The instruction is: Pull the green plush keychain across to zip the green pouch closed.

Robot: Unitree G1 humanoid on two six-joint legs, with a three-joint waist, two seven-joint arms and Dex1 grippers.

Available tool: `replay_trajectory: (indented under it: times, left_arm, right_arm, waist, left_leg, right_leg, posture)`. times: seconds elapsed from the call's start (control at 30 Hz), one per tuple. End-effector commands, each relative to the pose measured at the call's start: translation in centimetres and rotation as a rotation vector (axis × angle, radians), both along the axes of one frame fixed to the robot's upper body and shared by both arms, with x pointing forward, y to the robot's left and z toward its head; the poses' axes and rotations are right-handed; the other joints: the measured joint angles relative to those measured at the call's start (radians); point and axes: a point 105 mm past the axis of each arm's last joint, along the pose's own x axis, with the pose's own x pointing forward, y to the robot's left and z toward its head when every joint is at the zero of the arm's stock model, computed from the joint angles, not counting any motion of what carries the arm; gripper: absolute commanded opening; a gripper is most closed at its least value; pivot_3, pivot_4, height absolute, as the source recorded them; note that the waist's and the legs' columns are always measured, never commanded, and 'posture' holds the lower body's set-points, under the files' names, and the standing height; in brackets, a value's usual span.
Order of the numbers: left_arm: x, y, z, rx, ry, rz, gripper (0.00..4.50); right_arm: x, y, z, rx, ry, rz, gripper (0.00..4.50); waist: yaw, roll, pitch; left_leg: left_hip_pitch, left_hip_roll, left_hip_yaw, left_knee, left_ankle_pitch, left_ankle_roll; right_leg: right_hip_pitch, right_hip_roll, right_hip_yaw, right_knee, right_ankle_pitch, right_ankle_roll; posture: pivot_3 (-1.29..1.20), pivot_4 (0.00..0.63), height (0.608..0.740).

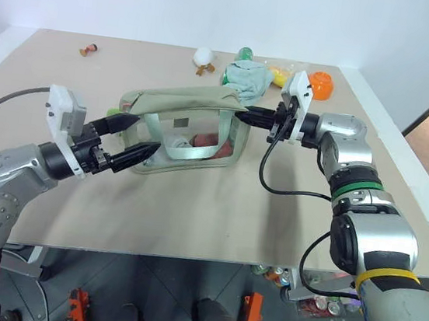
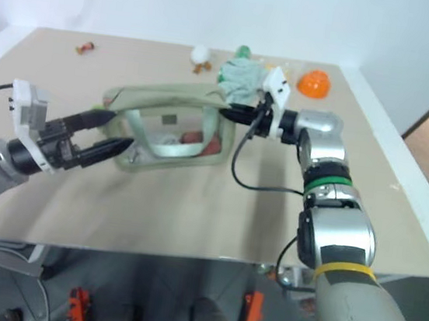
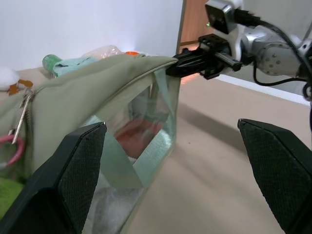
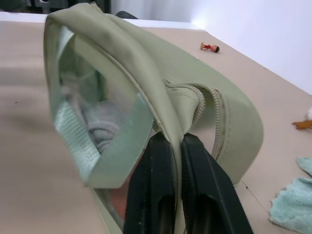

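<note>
Right hand (image 1: 245, 115) is pinching the pouch's (image 1: 191, 126) end on the bench (image 1: 192, 213); left hand (image 1: 135, 137) is gaping beside the other end, where the keychain (image 3: 7, 195) is hanging. Zipping is not started.

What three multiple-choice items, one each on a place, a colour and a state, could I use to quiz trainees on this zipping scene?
1. Where does the right tool grip the pouch?
A. its top edge at the end facing the right arm
B. its strap
C. its base

2. What colour is the domed thing at the table's far right?
A. blue
B. orange
C. black

3. How is the left tool?
A. shut on the pouch
B. shut on the cloth
C. open, holding nothing

Answers: 1 A, the fingers pinch that fabric edge; 2 B, it is bright orange; 3 C, its two fingers stand apart beside the pouch's near end.
</note>
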Motion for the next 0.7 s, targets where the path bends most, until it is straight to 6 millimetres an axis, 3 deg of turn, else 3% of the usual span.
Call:
replay_trajectory:
  times: [0.03,0.23,0.33,0.7]
  left_arm:
    - [0.4,0.6,1.3,-0.010,-0.072,0.032,4.50]
    - [1.3,1.8,1.6,-0.020,-0.099,0.094,4.50]
    - [1.3,1.9,1.6,-0.039,-0.092,0.087,4.50]
    - [-1.9,-2.0,1.2,0.058,0.014,-0.297,4.50]
  right_arm:
    - [-0.8,-0.8,2.3,0.022,-0.103,0.031,0.02]
    - [-3.2,-2.3,2.8,0.034,-0.159,0.048,0.02]
    - [-5.3,-3.7,2.6,0.045,-0.167,0.005,0.02]
    - [-9.9,-7.0,1.2,0.013,-0.118,-0.159,0.02]
  waist:
    - [0.000,0.000,0.000]
    - [0.010,0.000,0.000]
    - [0.023,0.002,0.001]
    - [0.043,0.003,0.002]
  left_leg:
    - [0.000,0.000,0.000,0.000,0.000,0.000]
    - [-0.003,0.000,-0.004,0.000,0.000,0.000]
    - [-0.003,-0.001,-0.005,0.000,0.000,0.000]
    - [-0.004,-0.002,-0.007,0.004,0.000,0.000]
  right_leg:
    - [0.000,0.000,0.000,0.000,0.000,0.000]
    - [0.000,-0.001,-0.004,0.000,0.000,0.000]
    - [0.000,-0.002,-0.005,0.000,0.000,0.000]
    - [0.001,-0.002,-0.007,0.001,-0.005,0.007]
  posture:
    - [0.00,0.150,0.738]
    - [0.00,0.150,0.738]
    - [0.00,0.150,0.738]
    - [0.00,0.150,0.738]
